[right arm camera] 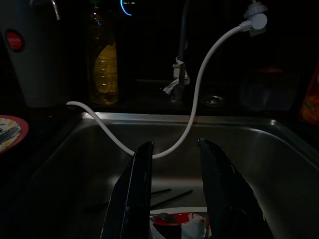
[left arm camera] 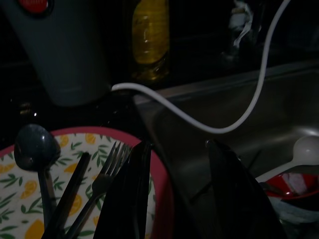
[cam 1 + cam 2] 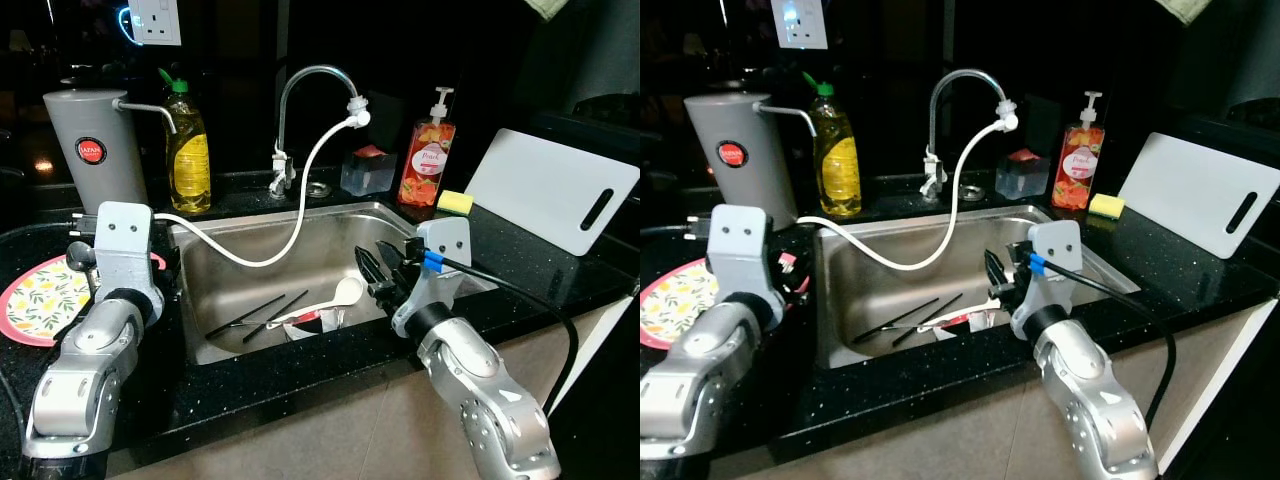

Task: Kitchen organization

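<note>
Stainless-steel sink [image 3: 240, 270] with items awaiting sorting. In the near part of the basin lie a pair of dark chopsticks [image 3: 258, 316], thin and straight, and a white spoon [image 3: 340, 296] of smooth plastic resting on a small red container [image 3: 310, 320] with crumpled wrapping; all remain in the basin, so this part of the organizing appears undone. On the counter left of the sink sits a round plate [image 3: 35, 300], pink-rimmed with a lemon-and-leaf print. It already carries a dark spoon [image 2: 36, 149], a metal fork [image 2: 107, 167] and a dark stick-like utensil [image 2: 70, 191], which suggests the sorting is under way.

The right gripper [image 3: 385, 268] hangs over the near right of the basin, above the red container, its two black fingers parted and holding nothing. The left gripper [image 2: 182, 194] hovers at the boundary of plate and sink, fingers likewise spread and empty.

Background: a curved chrome faucet [image 3: 310, 100] with a flexible white hose [image 3: 300, 215] drooping into the basin; a grey cylindrical dispenser [image 3: 90, 150]; a yellow dish-soap bottle [image 3: 188, 150]; an orange pump bottle [image 3: 427, 160]; a yellow sponge [image 3: 455, 202]; and a white cutting board [image 3: 550, 190] on speckled black stone.
</note>
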### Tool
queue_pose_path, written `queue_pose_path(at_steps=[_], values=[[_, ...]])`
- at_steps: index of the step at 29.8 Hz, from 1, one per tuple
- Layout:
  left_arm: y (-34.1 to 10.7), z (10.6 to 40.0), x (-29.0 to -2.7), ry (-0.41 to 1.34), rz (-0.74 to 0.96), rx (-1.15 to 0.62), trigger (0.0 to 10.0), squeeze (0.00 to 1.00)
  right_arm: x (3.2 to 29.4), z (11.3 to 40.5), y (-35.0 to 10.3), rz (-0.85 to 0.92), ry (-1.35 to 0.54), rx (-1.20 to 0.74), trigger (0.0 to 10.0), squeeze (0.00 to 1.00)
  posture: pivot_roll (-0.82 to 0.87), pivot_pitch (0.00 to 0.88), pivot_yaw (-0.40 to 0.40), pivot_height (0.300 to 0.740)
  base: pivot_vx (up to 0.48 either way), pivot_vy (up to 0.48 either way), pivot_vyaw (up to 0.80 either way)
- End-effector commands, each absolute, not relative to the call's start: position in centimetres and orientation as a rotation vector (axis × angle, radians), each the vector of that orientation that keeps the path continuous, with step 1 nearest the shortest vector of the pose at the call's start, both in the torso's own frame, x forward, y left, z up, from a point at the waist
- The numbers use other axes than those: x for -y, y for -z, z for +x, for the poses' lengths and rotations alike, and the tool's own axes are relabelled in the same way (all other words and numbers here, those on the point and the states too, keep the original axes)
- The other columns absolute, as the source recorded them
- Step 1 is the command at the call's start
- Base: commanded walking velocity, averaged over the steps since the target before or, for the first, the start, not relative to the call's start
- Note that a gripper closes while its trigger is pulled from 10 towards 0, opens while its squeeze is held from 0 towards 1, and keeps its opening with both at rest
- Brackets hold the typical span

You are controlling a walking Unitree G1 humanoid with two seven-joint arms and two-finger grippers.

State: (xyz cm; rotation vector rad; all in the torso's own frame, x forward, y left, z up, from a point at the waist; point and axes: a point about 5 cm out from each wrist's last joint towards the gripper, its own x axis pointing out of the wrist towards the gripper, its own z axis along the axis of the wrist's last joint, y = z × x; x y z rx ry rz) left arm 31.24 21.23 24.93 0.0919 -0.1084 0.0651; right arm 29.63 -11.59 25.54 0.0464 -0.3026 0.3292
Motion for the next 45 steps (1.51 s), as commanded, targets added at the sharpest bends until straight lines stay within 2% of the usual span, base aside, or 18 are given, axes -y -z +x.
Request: queue_pose_path(at_steps=[1,14,23,30,36,37,38,39,40,41,43,44,45], values=[[-23.9,32.3,-22.6,-0.143,0.119,0.044,10.0,0.0,12.1,29.6,-25.3,0.049,-0.303,0.291,10.0,0.0,-0.07,0.0,-0.038,0.74,0.0,0.0,0.0],[-24.1,32.3,-23.8,-0.201,0.136,-0.001,10.0,0.0,12.0,30.4,-25.6,0.052,-0.301,0.303,10.0,0.0,-0.06,0.0,-0.052,0.74,0.0,0.0,0.0],[-24.9,32.9,-23.2,-0.169,0.135,0.0,10.0,0.0,12.3,30.4,-25.6,0.05,-0.279,0.302,10.0,0.0,-0.06,0.0,-0.042,0.74,0.0,0.0,0.0],[-24.5,32.9,-25.1,-0.261,0.152,-0.134,10.0,0.0,12.4,30.4,-25.6,0.053,-0.273,0.305,10.0,0.0,-0.06,0.0,-0.037,0.74,0.0,0.0,0.0],[-25.1,32.6,-26.0,-0.278,0.14,-0.152,10.0,0.0,12.4,30.5,-25.5,0.055,-0.272,0.303,10.0,0.0,-0.06,0.0,-0.041,0.74,0.0,0.0,0.0],[-25.2,32.5,-26.1,-0.28,0.143,-0.152,10.0,0.37,12.4,30.5,-25.5,0.055,-0.272,0.303,10.0,0.0,-0.05,0.0,-0.043,0.74,0.0,0.0,0.0],[-25.2,32.5,-26.2,-0.283,0.146,-0.152,10.0,0.37,12.4,30.5,-25.5,0.055,-0.273,0.303,10.0,0.0,-0.05,0.0,-0.043,0.74,0.0,0.0,0.0],[-25.3,32.5,-26.4,-0.288,0.145,-0.154,10.0,1.0,12.4,30.5,-25.5,0.055,-0.274,0.303,10.0,0.0,-0.05,0.0,-0.043,0.74,0.0,0.0,0.0],[-25.3,32.5,-26.4,-0.288,0.145,-0.154,10.0,1.0,12.4,30.5,-25.5,0.055,-0.274,0.303,10.0,0.0,-0.05,0.0,-0.043,0.74,0.0,0.0,0.0],[-25.3,32.4,-26.6,-0.3,0.143,-0.164,10.0,0.84,12.4,30.5,-25.5,0.055,-0.276,0.303,10.0,0.0,-0.06,0.0,-0.042,0.74,0.0,0.0,0.0],[-25.3,32.4,-26.7,-0.305,0.142,-0.168,10.0,0.84,12.3,30.5,-25.5,0.055,-0.276,0.303,10.0,0.0,-0.06,0.0,-0.042,0.74,0.0,0.0,0.0],[-25.3,32.5,-26.7,-0.307,0.136,-0.178,10.0,0.09,12.3,30.5,-25.5,0.054,-0.276,0.302,10.0,0.0,-0.06,0.0,-0.041,0.74,0.0,0.0,0.0],[-25.2,32.5,-26.7,-0.307,0.119,-0.189,10.0,0.0,12.3,30.5,-25.5,0.055,-0.275,0.302,10.0,0.0,-0.06,0.0,-0.039,0.74,0.0,0.0,0.0]])
